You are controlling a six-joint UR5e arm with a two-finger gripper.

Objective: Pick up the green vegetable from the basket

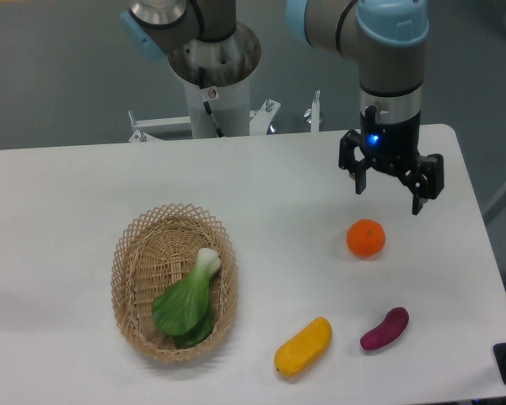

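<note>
The green vegetable (187,301) lies inside the basket (133,257) at the table's lower left, its pale stem pointing up and right and its dark leaves toward the near rim. My gripper (390,196) hangs far to the right, above the table near the back right. Its fingers are spread apart with nothing between them. It stands just above and slightly right of an orange fruit, well away from the basket.
An orange fruit (366,238) sits below the gripper. A yellow oblong vegetable (304,347) and a purple vegetable (384,328) lie near the front edge. The robot's base column (212,80) rises behind the table's back edge.
</note>
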